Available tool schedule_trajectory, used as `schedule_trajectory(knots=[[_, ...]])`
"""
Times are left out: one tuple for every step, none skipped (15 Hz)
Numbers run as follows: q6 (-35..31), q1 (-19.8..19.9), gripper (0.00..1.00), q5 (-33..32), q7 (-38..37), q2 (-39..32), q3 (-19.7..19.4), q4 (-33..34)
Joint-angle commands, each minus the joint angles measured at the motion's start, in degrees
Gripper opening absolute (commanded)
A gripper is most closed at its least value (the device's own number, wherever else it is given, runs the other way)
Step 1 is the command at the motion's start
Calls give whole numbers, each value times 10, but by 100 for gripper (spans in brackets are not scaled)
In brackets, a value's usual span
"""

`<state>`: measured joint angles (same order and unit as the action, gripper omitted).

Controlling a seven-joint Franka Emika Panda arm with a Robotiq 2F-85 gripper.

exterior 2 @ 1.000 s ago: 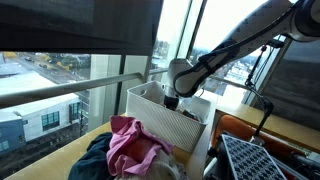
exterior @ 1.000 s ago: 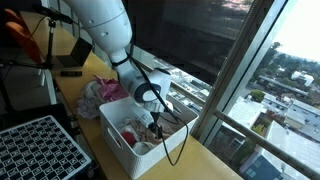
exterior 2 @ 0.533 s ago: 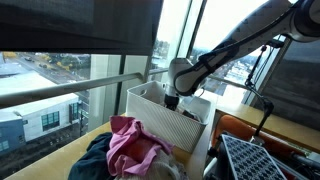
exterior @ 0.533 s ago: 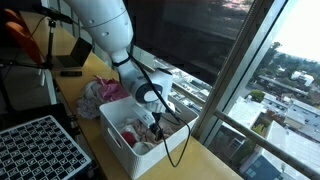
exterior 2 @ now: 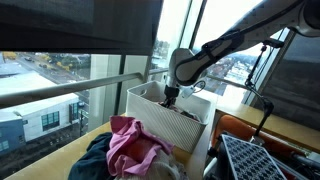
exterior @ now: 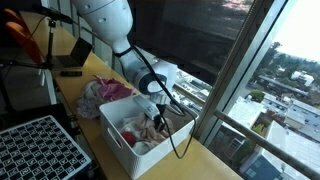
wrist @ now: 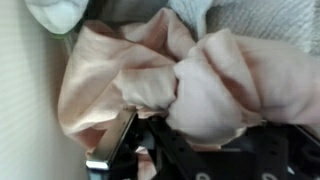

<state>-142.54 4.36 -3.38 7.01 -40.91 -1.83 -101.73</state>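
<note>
Versus a second ago: my fingers (wrist: 110, 152) were wide apart, now they're clamped on the peach cloth (wrist: 150, 75). My gripper (wrist: 150, 135) has also come up a little inside the white bin (exterior: 118, 150). The cloth is bunched between the fingers, low in the bin among other laundry. The bin sits on a wooden table (exterior: 218, 162), just beside a pile of clothes (exterior 2: 128, 145) with a pink piece on top. A black grid tray (exterior: 40, 148) is near. Big window (exterior: 265, 80) behind, city outside.
</note>
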Motion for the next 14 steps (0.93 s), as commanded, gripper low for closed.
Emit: schedule_trajectory(knots=[[33, 8, 0, 23, 0, 62, 13, -13], [40, 7, 0, 26, -1, 79, 13, -17], [47, 6, 0, 33, -2, 101, 16, -22], [54, 5, 0, 38, -2, 121, 18, -26], [61, 3, 0, 46, -3, 146, 21, -31], [67, -1, 0, 52, -4, 169, 25, -34], [73, -4, 0, 57, -4, 190, 28, -36], [79, -10, 0, 59, -6, 210, 33, -35], [86, -16, 0, 62, -8, 227, 37, -32], [88, -27, 0, 60, -14, 241, 41, -29], [92, -37, 0, 58, -20, 256, 47, -28], [96, -50, 0, 53, -29, 268, 53, -28], [96, -61, 0, 52, -33, 278, 59, -29], [96, -74, 0, 49, -41, 285, 65, -30]])
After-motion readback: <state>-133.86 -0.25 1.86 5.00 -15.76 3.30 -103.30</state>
